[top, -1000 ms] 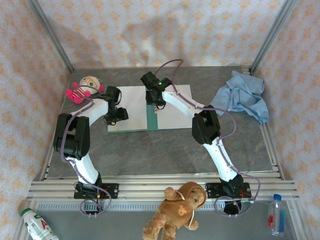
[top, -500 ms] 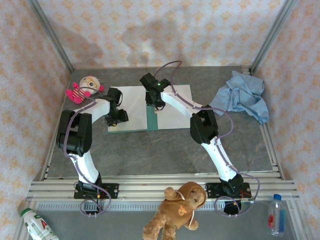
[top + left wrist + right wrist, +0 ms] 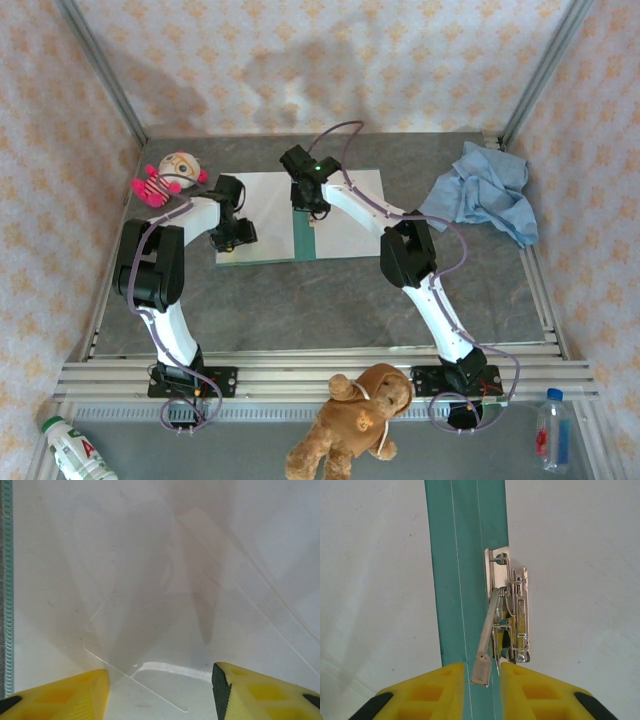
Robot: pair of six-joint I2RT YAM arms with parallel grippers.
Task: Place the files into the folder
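Note:
The teal folder (image 3: 304,242) lies open on the table, with a white file on its left leaf (image 3: 268,212) and another on its right leaf (image 3: 352,215). My right gripper (image 3: 310,205) hovers over the spine (image 3: 452,555). Its yellow fingers (image 3: 482,672) stand narrowly apart on either side of the raised tip of the metal clip lever (image 3: 489,635), with a sliver of gap on each side. My left gripper (image 3: 232,232) is open low over the left file (image 3: 150,555), where clear film edges show. The folder's teal edge (image 3: 7,580) runs down that view's left side.
A crumpled light blue cloth (image 3: 485,190) lies at the back right, and a pink doll (image 3: 170,175) at the back left. A teddy bear (image 3: 355,420) and two bottles (image 3: 75,450) (image 3: 553,430) sit in front of the arm bases. Metal posts frame the table.
The left arm's elbow has shifted slightly. Both grippers stay over the open folder, and the papers have not moved.

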